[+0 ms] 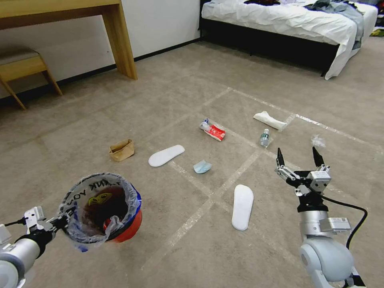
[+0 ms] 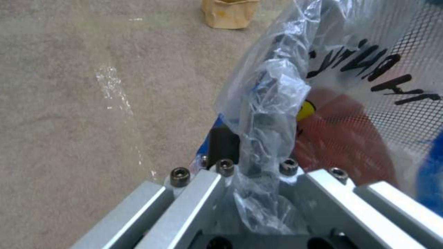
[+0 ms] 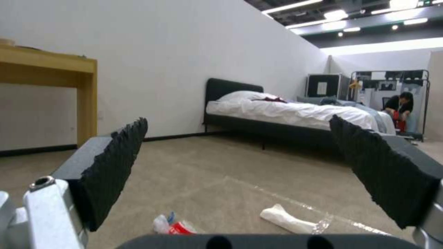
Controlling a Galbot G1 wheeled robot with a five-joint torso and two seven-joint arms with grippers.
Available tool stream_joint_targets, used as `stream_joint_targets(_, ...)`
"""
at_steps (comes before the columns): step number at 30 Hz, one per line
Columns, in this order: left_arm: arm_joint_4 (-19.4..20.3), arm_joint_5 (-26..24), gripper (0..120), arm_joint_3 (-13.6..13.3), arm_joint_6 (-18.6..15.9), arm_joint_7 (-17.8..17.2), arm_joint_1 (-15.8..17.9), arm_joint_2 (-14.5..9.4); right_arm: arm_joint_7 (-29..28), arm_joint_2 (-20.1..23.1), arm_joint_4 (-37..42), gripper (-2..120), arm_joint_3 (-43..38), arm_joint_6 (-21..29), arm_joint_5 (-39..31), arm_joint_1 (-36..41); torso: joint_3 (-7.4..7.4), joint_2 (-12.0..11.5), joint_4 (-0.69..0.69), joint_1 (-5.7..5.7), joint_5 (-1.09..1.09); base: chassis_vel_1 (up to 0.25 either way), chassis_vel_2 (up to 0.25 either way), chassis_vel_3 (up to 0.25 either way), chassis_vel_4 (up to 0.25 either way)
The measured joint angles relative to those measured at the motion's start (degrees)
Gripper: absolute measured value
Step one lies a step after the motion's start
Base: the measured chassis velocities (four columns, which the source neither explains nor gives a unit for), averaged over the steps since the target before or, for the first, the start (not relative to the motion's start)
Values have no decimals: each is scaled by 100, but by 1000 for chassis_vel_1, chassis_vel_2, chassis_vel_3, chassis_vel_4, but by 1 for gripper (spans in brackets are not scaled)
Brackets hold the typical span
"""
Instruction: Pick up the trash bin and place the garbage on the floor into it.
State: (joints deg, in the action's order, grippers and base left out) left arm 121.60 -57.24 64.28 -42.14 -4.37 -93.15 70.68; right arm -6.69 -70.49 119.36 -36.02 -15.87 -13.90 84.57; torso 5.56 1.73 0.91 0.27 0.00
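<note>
Head view: left gripper [image 1: 60,221] clamped on trash bin [image 1: 105,208] rim, bin held above floor [image 1: 180,92]; right gripper [image 1: 299,157] fingers apart, white slipper [image 1: 243,207] just left | Left wrist: bag liner [image 2: 272,100] pinched, brown paper bag [image 2: 229,13] beyond | Right wrist: red wrapper [image 3: 178,227] ahead below fingers.

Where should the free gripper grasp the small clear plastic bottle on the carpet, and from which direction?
Grip the small clear plastic bottle across its body's middle, descending from above. It lies on its side on the carpet, so the open right gripper should probably straddle its narrow width.
</note>
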Motion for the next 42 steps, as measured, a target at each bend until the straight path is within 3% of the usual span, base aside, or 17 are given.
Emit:
stream_joint_targets(33,5,-9,1,0,10,46,2,-43,-125,-19,-68,100,18,53,246,-16,0,-1,0,0,0,-23,22,20,-22)
stream_joint_targets(39,-30,21,1,10,13,79,-11,-33,-176,90,-145,100,121,361,420,-22,0,-1,1,0,0,0,0,0,0)
stream_joint_targets(41,-42,57,1,8,24,95,-27,-21,-316,133,-180,100,224,627,572,-23,0,0,0,0,1,0,0,0,0)
stream_joint_targets(42,-56,86,1,-5,29,106,-34,-4,-573,193,-208,100,355,1040,761,-23,0,0,0,0,0,0,0,0,0)
